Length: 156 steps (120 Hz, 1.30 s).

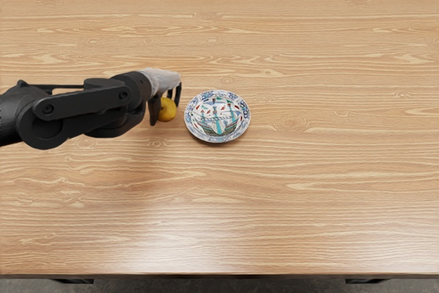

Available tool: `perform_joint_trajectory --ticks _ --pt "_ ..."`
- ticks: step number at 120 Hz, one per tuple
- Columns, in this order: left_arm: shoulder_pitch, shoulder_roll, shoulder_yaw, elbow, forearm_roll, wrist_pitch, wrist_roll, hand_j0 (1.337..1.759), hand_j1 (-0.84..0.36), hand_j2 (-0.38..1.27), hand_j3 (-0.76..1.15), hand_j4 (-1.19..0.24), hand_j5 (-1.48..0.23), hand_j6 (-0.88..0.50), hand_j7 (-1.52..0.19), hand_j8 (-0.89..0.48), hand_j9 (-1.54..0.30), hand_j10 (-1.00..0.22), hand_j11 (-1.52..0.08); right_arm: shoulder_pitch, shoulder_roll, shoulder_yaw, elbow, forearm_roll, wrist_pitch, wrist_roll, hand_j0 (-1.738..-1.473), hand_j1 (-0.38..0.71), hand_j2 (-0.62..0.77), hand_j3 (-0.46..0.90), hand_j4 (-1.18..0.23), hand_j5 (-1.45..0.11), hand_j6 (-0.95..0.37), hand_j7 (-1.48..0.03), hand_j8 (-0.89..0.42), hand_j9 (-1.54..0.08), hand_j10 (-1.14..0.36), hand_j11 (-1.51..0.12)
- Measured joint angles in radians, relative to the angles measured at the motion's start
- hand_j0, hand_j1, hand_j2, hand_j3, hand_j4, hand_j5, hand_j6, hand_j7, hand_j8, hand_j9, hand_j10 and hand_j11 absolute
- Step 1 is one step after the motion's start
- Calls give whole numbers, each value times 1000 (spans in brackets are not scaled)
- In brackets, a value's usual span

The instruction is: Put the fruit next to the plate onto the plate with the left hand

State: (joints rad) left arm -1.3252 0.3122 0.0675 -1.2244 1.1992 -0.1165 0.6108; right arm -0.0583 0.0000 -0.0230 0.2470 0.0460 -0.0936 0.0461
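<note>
We see a wooden table point(309, 204) that fills almost the whole of the head view. Its light brown grain runs from left to right. A dark strip of floor shows beyond its far edge and another below its near edge.

The left arm point(75, 108) comes in from the left edge, a little farther than the middle of the table. It is made of bulky black links and reaches to the right, roughly level with the tabletop. It casts a soft shadow on the wood just near of itself.

At the end of the arm we find the left hand point(163, 87), which is pale grey across its back and dark below. It is turned palm down and sits directly over the fruit, covering the fruit's far part. We cannot tell from this view whether the hand is closed on the fruit or only poised above it.

The plate point(236, 128) lies just right of the hand, close to the middle of the table. It is round and shallow, white with a blue patterned rim and red and green marks painted inside. We see nothing resting on it.

The fruit point(168, 110) is small, round and yellow. It sits just left of the plate, close to the rim and outside it, under the near edge of the hand. It appears to be down at the tabletop, though we cannot be sure it rests there.
</note>
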Motion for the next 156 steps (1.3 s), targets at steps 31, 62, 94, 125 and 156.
perform_joint_trajectory --ticks 31,62,94,125,156 --pt "-39 -116 -6 78 -26 0 0 1655 -257 571 0 -666 -1008 -523 -1002 -670 -1003 -746 -1005 0 0 0 0 0 0 0 -1658 -320 -5 0 -24 -31 -24 -31 -24 -31 -24 -31" --pt "-71 -186 -7 154 -46 0 0 1655 -266 589 0 -670 -1005 -528 -997 -672 -998 -746 -1000 0 0 0 0 0 0 0 -1658 -320 -5 0 -24 -31 -24 -31 -24 -31 -24 -31" --pt "-68 -270 -1 240 -52 -2 0 1655 -268 578 0 -664 -1004 -524 -995 -667 -994 -742 -996 0 0 0 0 0 0 0 -1658 -320 -5 0 -24 -31 -24 -31 -24 -31 -24 -31" --pt "-66 -299 6 266 -50 -3 0 1656 -269 576 0 -666 -995 -528 -985 -671 -986 -738 -988 0 0 0 0 0 0 0 -1658 -320 -5 0 -24 -31 -24 -31 -24 -31 -24 -31" --pt "-60 -312 16 269 -50 -2 0 1656 -286 579 0 -664 -956 -536 -950 -670 -952 -715 -953 0 0 0 0 0 0 0 -1658 -320 -5 0 -24 -31 -24 -31 -24 -31 -24 -31"
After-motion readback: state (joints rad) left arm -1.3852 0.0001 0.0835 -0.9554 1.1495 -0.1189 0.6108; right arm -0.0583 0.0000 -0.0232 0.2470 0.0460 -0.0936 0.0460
